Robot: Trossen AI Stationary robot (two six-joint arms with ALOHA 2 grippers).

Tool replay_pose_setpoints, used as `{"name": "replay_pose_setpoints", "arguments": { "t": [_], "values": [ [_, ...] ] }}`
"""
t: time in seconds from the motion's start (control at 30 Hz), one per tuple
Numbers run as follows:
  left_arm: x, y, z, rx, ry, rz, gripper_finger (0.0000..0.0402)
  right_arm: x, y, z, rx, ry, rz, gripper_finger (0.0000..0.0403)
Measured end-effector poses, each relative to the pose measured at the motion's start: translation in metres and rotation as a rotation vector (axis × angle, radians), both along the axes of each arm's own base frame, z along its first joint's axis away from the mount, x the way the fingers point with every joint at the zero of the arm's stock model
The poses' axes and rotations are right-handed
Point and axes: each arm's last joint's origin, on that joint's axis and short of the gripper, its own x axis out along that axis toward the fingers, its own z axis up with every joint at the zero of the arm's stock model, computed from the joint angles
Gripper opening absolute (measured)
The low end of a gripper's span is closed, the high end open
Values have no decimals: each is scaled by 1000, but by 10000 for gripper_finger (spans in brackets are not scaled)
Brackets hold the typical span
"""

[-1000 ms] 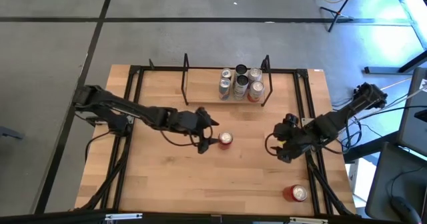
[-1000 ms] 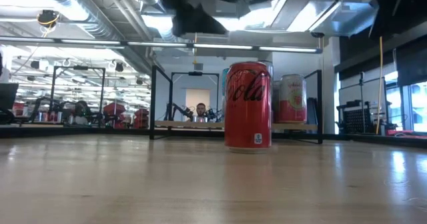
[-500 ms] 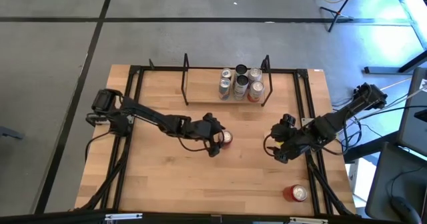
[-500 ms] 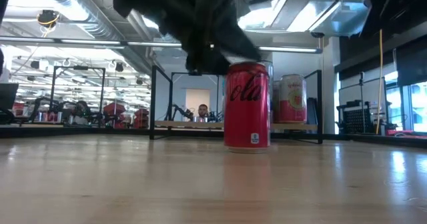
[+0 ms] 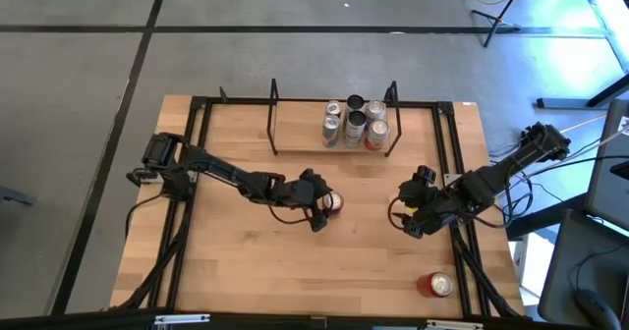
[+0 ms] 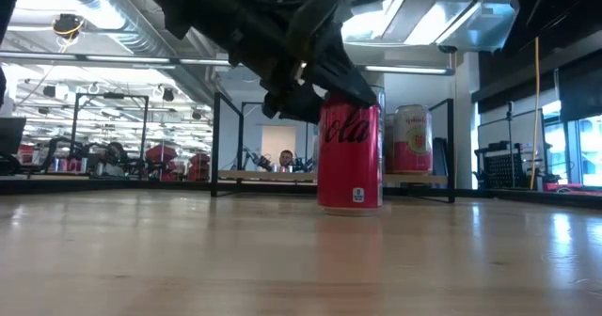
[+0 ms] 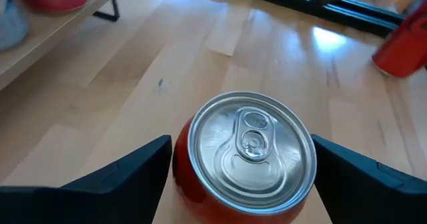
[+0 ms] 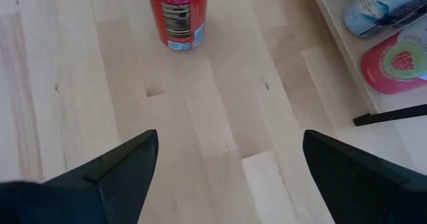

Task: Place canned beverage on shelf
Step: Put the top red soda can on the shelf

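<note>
A red canned beverage [image 5: 333, 203] stands upright on its base in the middle of the table, its silver top [image 7: 247, 151] up. My left gripper [image 5: 323, 208] is open, slanting down from the table's left, with one finger close on either side of the can's upper part [image 6: 350, 118]. My right gripper [image 5: 408, 222] hangs open above the table's right part with nothing between its fingers [image 8: 107, 171]. The shelf [image 5: 300, 134], a low light-wood plank between two black wire frames, stands at the far edge.
Several cans [image 5: 354, 122] stand together on the shelf's right end, among them a pink one [image 6: 411, 139]. Another red can [image 5: 436, 285] stands near the table's near right corner. Black rails [image 5: 187, 202] run along the table's sides.
My left gripper has come down and gone toward the table's right edge, up to the red can, so that its open fingers now stand on either side of the can's top. The can has stayed where it was.
</note>
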Motion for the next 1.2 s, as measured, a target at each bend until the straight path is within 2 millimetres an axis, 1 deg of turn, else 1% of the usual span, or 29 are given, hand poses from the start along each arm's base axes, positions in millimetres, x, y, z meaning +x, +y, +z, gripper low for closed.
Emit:
{"name": "replay_pose_setpoints", "arguments": {
  "t": [0.13, 0.3, 0.4, 0.47, 0.5, 0.63, 0.77, 0.83, 0.9, 1.1, 1.2],
  "values": [
    [1, 2, 0, -42, -15, 50, 304, 0, 0, 0, -3, 2, -1, 358],
    [0, 2, 0, -111, -32, 126, 254, -1, -1, 0, -10, 10, 0, 358],
    [-5, 3, 8, -176, -37, 177, 243, -1, -1, 0, -10, 11, 0, 358],
    [-10, 5, 18, -179, -46, 210, 243, -1, -1, -1, -10, 12, 0, 358],
    [-13, 6, 27, -169, -57, 229, 243, -1, -1, -1, -13, 14, 0, 358],
    [-27, 15, 73, -84, -76, 329, 243, -2, -1, -1, -23, 16, -3, 358],
    [-43, 34, 105, 13, -77, 478, 243, -2, -2, 0, -51, 5, -12, 358],
    [-50, 45, 117, 48, -99, 559, 243, -2, -3, 0, -60, 0, -15, 358],
    [-56, 59, 124, 66, -111, 625, 244, -2, -3, 0, -63, 1, -16, 358],
    [-58, 104, 118, 69, -79, 753, 247, -2, -4, 0, -79, -2, -22, 358],
    [-56, 127, 108, 56, -37, 779, 248, -3, -4, 0, -86, 0, -28, 358]
  ]
}}
